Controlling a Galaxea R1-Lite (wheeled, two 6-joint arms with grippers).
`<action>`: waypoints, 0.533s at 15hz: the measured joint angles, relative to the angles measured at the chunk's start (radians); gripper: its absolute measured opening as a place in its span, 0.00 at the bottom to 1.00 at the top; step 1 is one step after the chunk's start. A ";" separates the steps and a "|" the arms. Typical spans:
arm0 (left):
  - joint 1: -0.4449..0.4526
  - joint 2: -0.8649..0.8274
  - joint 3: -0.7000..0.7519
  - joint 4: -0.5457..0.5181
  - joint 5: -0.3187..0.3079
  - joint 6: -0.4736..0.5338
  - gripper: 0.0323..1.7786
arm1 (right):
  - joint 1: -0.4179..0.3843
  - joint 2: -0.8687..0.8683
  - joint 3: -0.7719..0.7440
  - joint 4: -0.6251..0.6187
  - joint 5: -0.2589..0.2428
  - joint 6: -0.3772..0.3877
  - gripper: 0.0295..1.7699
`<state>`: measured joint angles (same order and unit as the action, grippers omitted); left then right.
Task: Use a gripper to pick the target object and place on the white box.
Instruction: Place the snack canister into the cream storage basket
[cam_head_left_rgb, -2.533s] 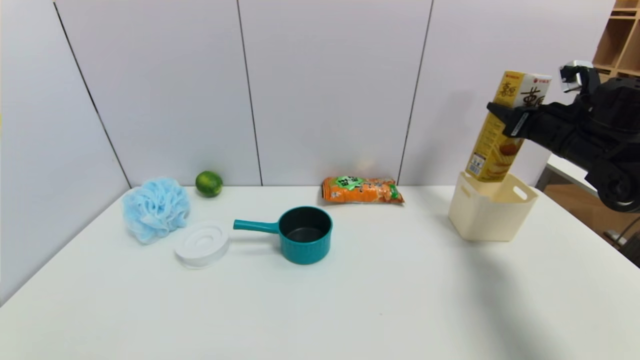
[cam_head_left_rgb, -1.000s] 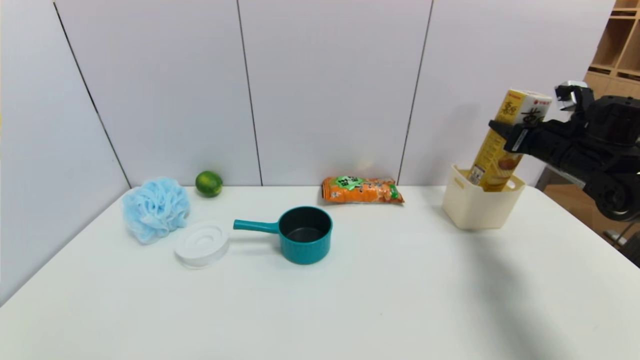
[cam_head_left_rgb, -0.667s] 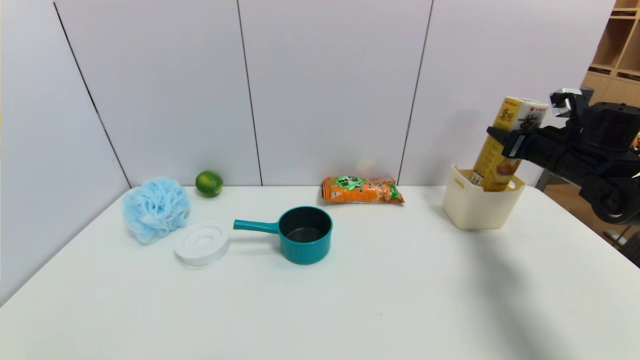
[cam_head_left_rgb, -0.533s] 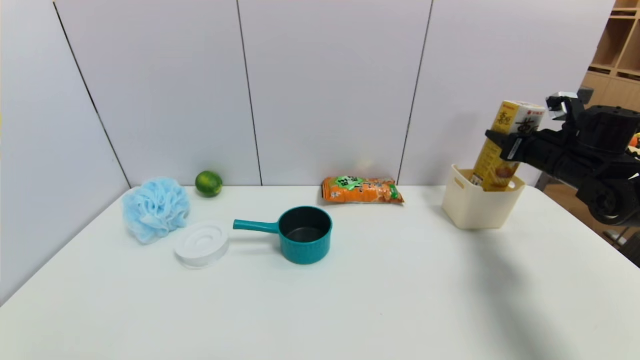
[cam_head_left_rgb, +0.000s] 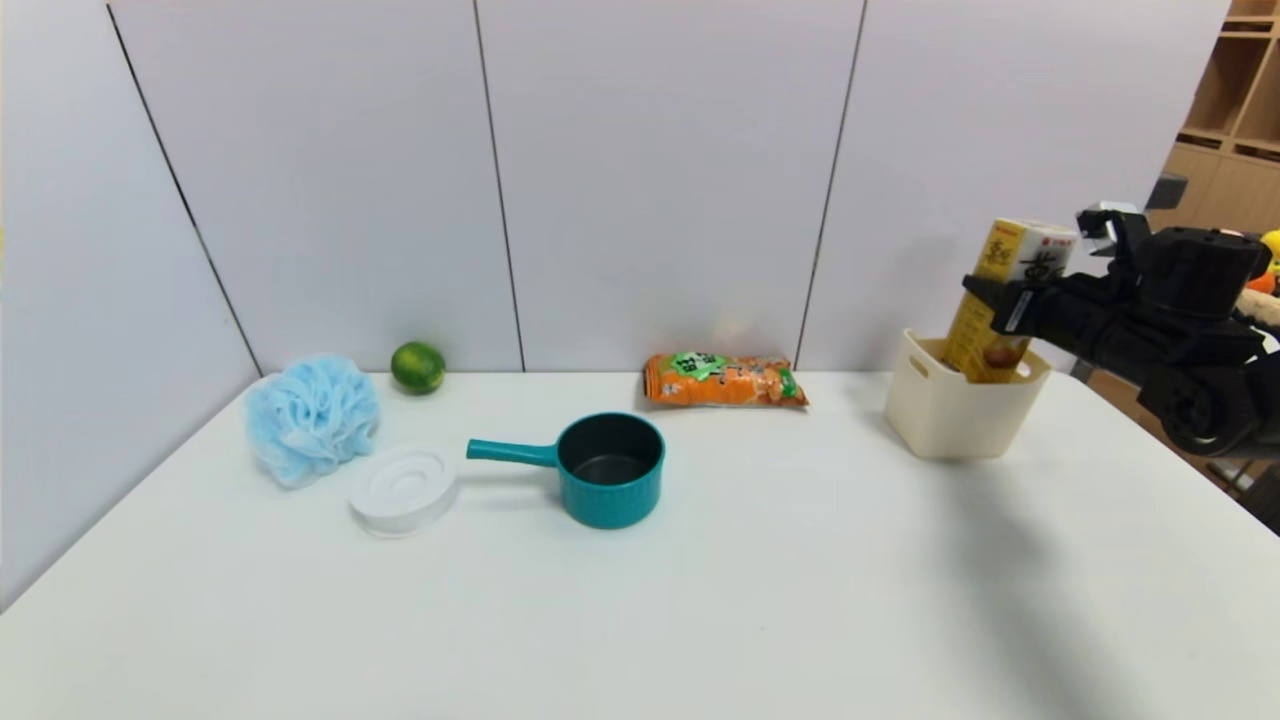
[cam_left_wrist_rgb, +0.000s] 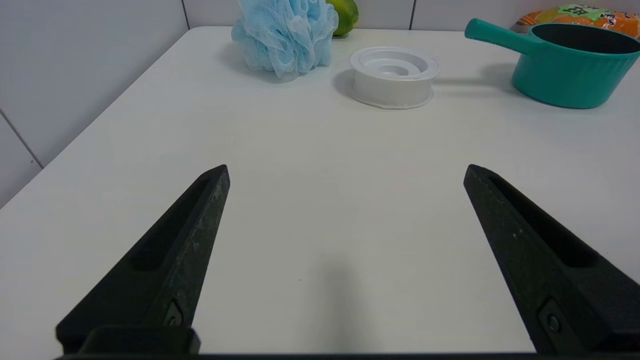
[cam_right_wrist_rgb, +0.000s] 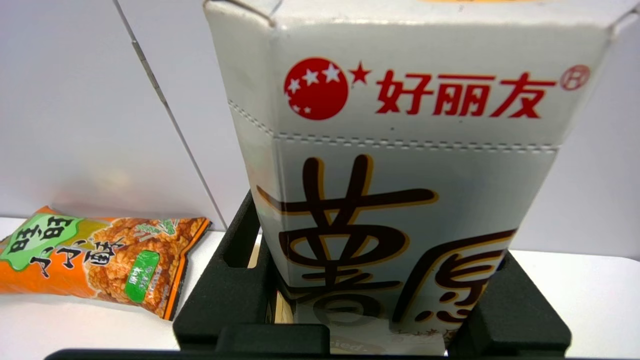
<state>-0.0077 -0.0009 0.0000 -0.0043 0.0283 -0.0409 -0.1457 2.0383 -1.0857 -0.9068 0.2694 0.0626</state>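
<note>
Left tool (cam_left_wrist_rgb: 346, 172): waiting over the near left of the desk (cam_head_left_rgb: 620, 620), spreading its fingers wide with nothing between them.
Bath puff (cam_head_left_rgb: 313, 418): sitting at the far left, light blue and ruffled, well apart from the working arm.
Round white lidded container (cam_head_left_rgb: 405, 488): resting just beside the puff, on its near right side.
Green lime (cam_head_left_rgb: 418, 367): lying by the back wall, to the right of the puff.
Teal saucepan (cam_head_left_rgb: 611, 470): standing mid-desk, its handle pointing left toward the container.
Orange snack bag (cam_head_left_rgb: 725, 380): lying flat against the far edge, between the saucepan and the tub.
Cream-white plastic tub (cam_head_left_rgb: 965, 405): standing at the far right, receiving the carton's lower end.
Yellow-and-white snack carton (cam_head_left_rgb: 1010, 290): leaning inside the tub, its top tilting right and rising high above the rim.
Right tool (cam_head_left_rgb: 990, 305): pinching the carton around its middle, above the tub at the far right.
Tipping risk: the tall carton is probably making the light tub top-heavy; letting go while it is leaning could let it slump against the rim and topple both.
Pushing risk: pressing down further could be jamming the carton's base against a wall, sliding the tub or crumpling the cardboard.
Snagging risk: fingers dragging on the carton while backing away could pull it over.
</note>
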 joint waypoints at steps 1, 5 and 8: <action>0.000 0.000 0.000 0.000 0.000 0.000 0.95 | 0.000 0.002 0.000 -0.001 0.000 0.000 0.47; 0.000 0.000 0.000 0.000 0.000 0.000 0.95 | 0.000 0.006 0.000 -0.003 0.000 0.000 0.47; 0.000 0.000 0.000 0.000 0.000 0.000 0.95 | 0.000 0.007 -0.001 -0.005 0.000 0.000 0.56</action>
<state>-0.0077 -0.0009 0.0000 -0.0043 0.0283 -0.0409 -0.1455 2.0455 -1.0866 -0.9115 0.2698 0.0626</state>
